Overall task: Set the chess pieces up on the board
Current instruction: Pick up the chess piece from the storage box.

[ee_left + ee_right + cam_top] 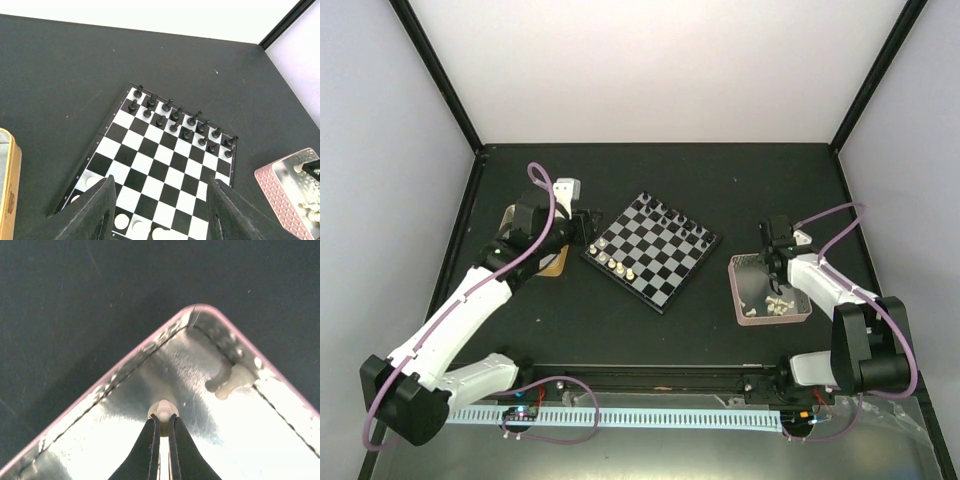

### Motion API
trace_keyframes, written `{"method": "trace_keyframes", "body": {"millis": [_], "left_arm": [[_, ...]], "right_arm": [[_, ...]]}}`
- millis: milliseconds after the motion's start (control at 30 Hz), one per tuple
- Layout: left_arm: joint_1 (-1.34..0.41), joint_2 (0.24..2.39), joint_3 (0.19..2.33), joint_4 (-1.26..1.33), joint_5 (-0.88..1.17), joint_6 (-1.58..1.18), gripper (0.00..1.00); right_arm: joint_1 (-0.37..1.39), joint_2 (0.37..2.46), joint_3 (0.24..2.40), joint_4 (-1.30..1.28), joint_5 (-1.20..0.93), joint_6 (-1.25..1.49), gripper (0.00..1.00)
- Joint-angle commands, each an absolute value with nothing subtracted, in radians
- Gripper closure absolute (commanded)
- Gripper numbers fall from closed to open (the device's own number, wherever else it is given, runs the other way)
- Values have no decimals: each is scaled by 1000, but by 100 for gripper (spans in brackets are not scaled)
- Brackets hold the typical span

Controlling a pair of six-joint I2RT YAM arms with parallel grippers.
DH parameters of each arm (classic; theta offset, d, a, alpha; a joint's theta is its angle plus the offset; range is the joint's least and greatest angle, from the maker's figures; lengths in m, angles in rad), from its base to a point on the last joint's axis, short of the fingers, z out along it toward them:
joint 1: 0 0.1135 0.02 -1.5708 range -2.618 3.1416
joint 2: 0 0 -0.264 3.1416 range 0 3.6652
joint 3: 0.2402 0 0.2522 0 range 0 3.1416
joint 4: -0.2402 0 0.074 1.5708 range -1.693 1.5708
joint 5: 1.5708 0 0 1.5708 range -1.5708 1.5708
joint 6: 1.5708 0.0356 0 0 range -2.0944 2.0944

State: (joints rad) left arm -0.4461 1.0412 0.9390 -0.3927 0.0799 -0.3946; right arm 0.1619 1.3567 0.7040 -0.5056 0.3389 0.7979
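My right pincer (162, 424) is pressed together on a tiny cream-white piece (163, 411), low in the corner of the pink tray (150, 346). The hold looks thin to me, so I should lift slowly and straight up, clear of the tray wall and the loose piece (227, 382) nearby. The board (652, 250) lies well apart to my left on the tabletop (720, 180). My left pincer (160, 215) hangs spread over its white end, so I should mind it.

Overhead view wide; wrist views close (left shares board (651, 251)).
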Motion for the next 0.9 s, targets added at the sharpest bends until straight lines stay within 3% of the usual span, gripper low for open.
{"method": "trace_keyframes", "body": {"millis": [0,233,367,700,867], "left_arm": [[-439,1054,940,-373,93,-385,48],[-438,1064,945,-381,95,-398,48],[-437,1067,945,-382,94,-400,48],[-437,1068,944,-391,92,-400,48],[-437,1065,945,-398,91,-399,48]], "right_arm": [[189,1347,666,-516,299,779,96],[190,1408,698,-537,338,753,66],[189,1413,733,-546,363,733,62],[189,1461,738,-538,365,726,78],[190,1467,743,-533,370,720,97]]}}
